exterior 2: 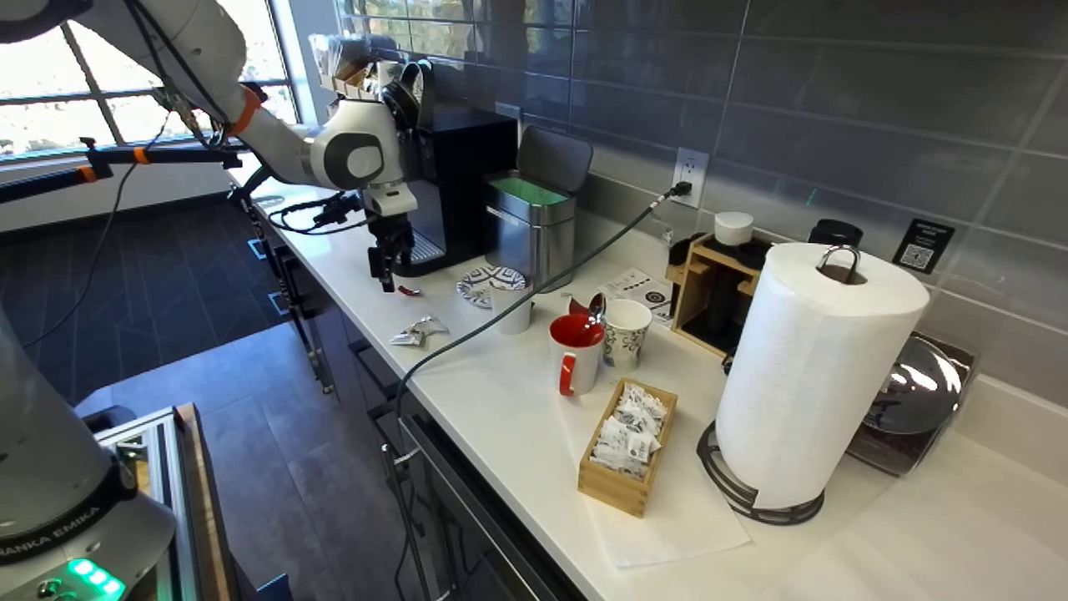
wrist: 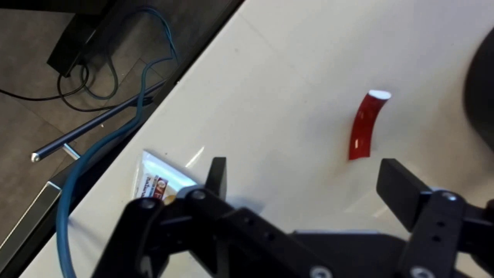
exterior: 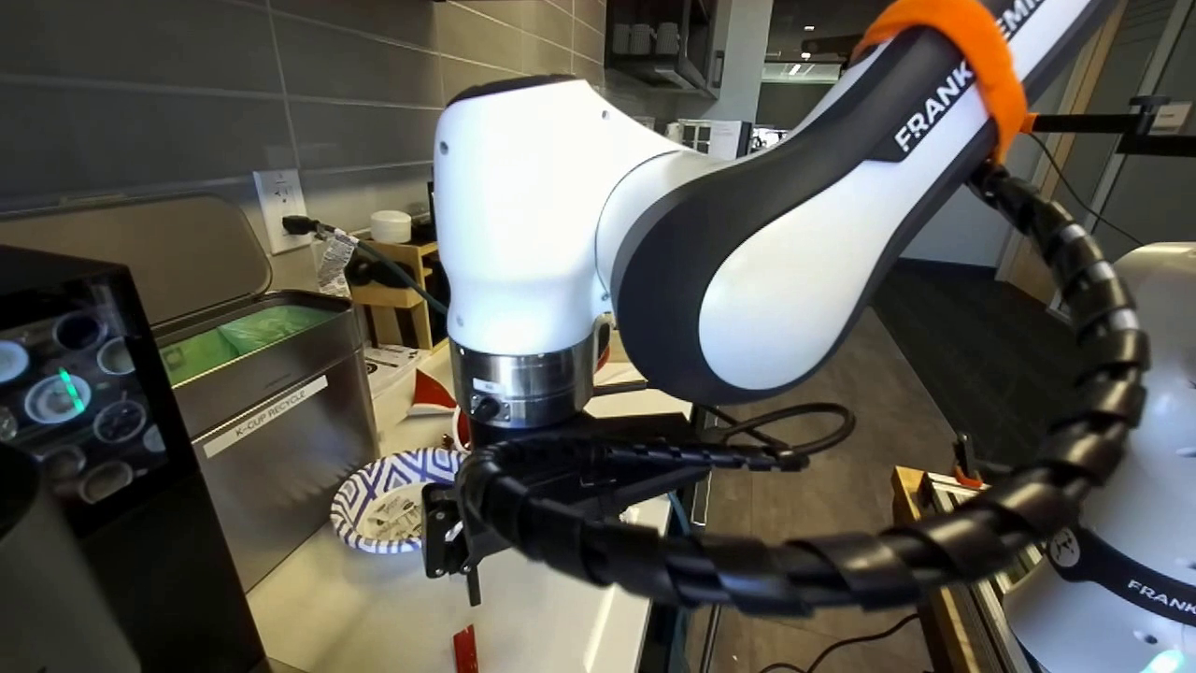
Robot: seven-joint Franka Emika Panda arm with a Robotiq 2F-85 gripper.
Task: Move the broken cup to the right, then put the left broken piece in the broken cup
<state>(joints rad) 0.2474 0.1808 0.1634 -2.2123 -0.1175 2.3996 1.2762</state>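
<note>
The apparent step is pickup: with the fingers (wrist: 401,193) of the black two-finger gripper (wrist: 303,168) wide and empty near the curved, glossy red, ceramic-looking piece (wrist: 363,125) on the smooth white table (wrist: 278,96), next align over the piece, lower, then close.

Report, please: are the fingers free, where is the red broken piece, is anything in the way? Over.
Fingers open, empty. Red broken piece on counter, ungripped. Packet off to one side, probably not blocking.

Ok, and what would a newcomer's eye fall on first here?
Probably the robot arm, sprawling across an exterior view. Next, perhaps the tall paper towel roll on the counter in an exterior view. The wrist view's standout is likely the curved red piece lying right of centre.
</note>
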